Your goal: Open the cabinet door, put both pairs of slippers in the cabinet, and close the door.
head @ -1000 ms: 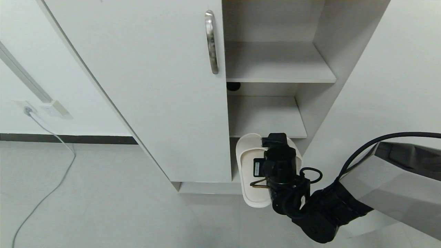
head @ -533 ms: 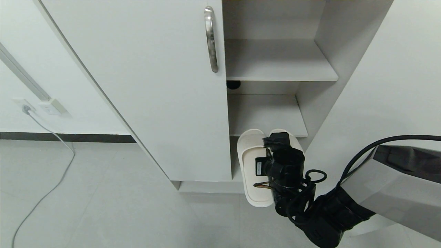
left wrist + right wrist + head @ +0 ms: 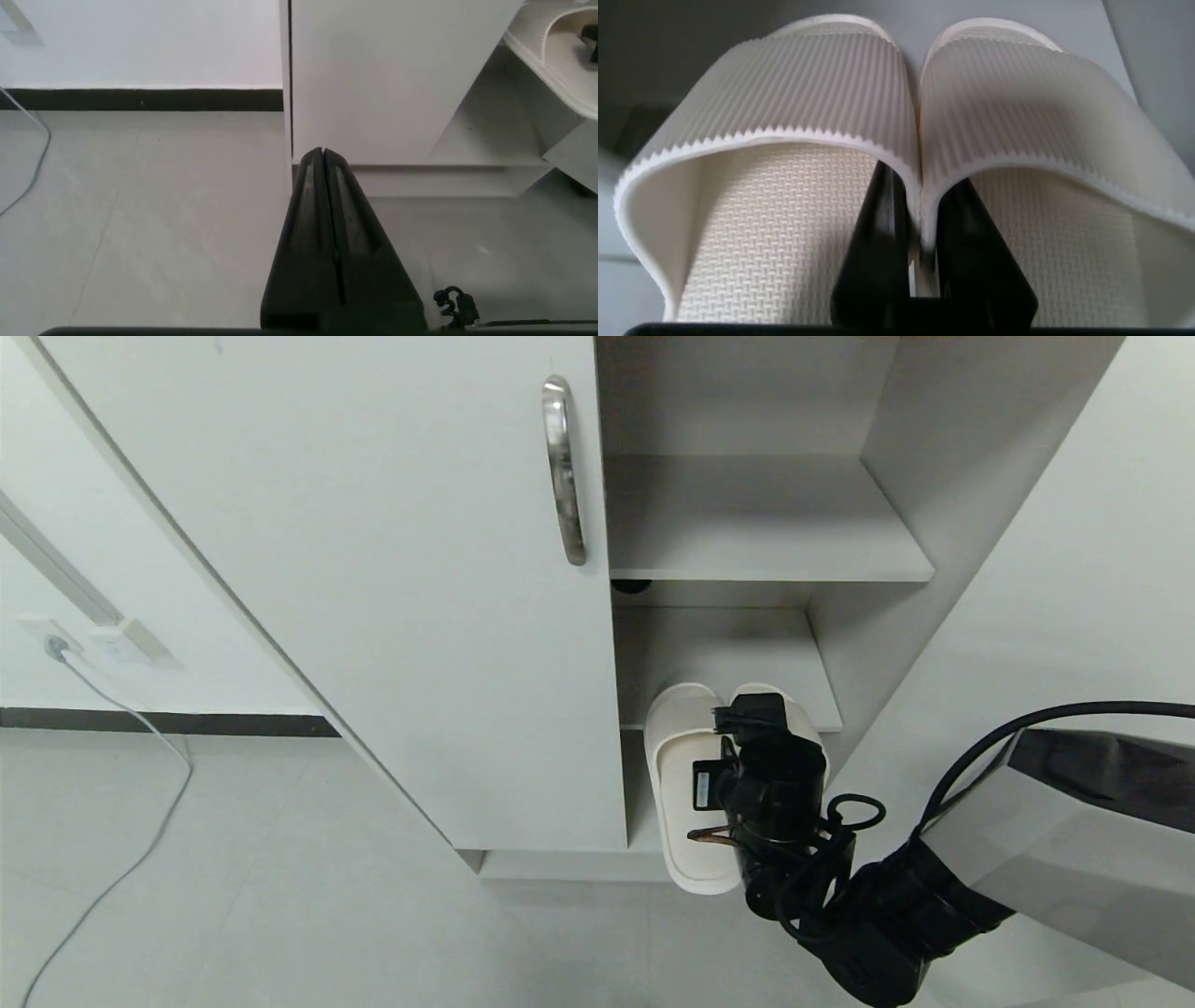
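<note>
A pair of cream slippers point(image 3: 686, 775) hangs side by side at the cabinet's open right bay, toes at the front edge of the lower shelf point(image 3: 719, 658). My right gripper point(image 3: 747, 737) is shut on the two inner edges of the pair of cream slippers point(image 3: 906, 187), its fingers point(image 3: 878, 243) under the ribbed straps. The cabinet point(image 3: 747, 523) shows two bare shelves; its left door point(image 3: 373, 569) with a metal handle point(image 3: 563, 467) is shut. My left gripper point(image 3: 323, 201) is shut with nothing in it, low over the floor in front of the cabinet base.
A wall socket at the left has a grey cable point(image 3: 112, 859) that runs down onto the floor. The right door panel point(image 3: 1055, 579) stands swung open at the right. Bare tiled floor point(image 3: 327, 924) lies before the cabinet.
The right gripper has carried the slippers a little further toward the lower shelf. The head camera has shifted, so the cabinet sits slightly lower in view.
</note>
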